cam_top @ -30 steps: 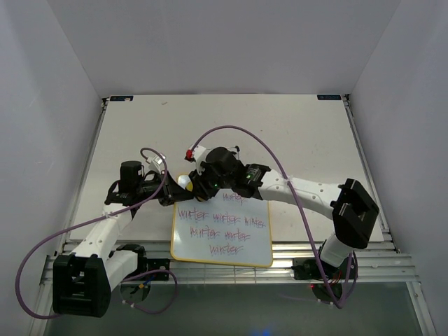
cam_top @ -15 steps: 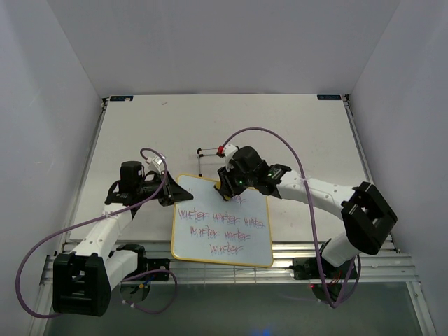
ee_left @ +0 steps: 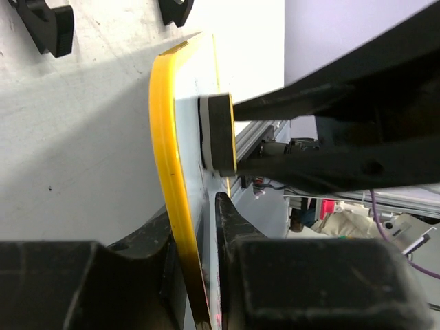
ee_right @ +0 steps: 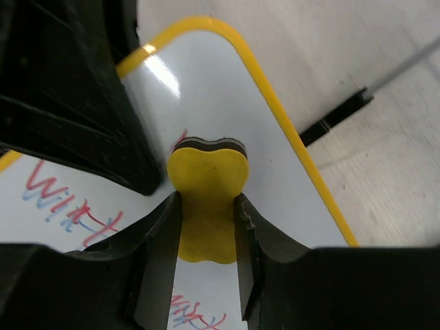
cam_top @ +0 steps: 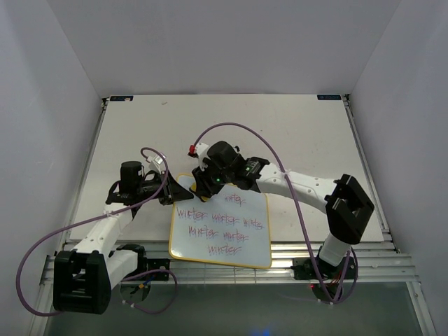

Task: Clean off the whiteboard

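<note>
The board (cam_top: 255,248) lies at the near middle of the bench (cam_top: 301,126), between the two arms, its near edge reaching over the rails at the front. Rows of purple-red writing (cam_top: 224,225) cover its middle and lower part.

The left hand (ee_left: 194,214) comes in from the left and is slightly open around the board's upper left edge. In the left wrist view the yellow frame (ee_left: 161,124) runs between the two fingers (ee_left: 230,220), one behind the board and one in front of its face, slightly parted. That edge sits raised off the bench, with shadow beneath it.

The right hand (ee_right: 207,201) reaches in over the board's far edge and is narrowed onto a yellow eraser (ee_right: 206,172), with its fingers (ee_right: 158,254) pressing the block's two sides. The eraser's dark pad lies flat against the white face near the top left corner. It is just above the first word of the writing and just beside the left hand. Past the frame, a black piece of the stand (ee_right: 337,117) rests on the bench.
</note>
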Action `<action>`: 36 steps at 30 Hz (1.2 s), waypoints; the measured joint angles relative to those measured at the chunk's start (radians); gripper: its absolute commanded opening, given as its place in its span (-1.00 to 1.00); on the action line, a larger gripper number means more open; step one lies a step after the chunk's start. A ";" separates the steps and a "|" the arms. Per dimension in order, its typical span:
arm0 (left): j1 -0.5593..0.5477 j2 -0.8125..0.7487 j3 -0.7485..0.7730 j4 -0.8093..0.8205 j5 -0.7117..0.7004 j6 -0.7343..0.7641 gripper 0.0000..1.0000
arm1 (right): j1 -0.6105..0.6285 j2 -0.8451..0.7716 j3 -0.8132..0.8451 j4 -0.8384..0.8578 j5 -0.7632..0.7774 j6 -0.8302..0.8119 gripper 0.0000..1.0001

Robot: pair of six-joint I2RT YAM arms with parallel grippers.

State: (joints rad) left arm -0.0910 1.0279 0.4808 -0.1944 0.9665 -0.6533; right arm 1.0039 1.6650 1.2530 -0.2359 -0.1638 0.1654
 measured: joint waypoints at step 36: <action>-0.005 -0.010 -0.016 0.100 0.062 -0.066 0.08 | -0.005 -0.022 -0.017 -0.024 -0.113 -0.150 -0.47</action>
State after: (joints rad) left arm -0.0959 1.0180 0.4648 -0.0948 1.0286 -0.7197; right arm 0.9985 1.6432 1.2362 -0.2604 -0.2768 0.0154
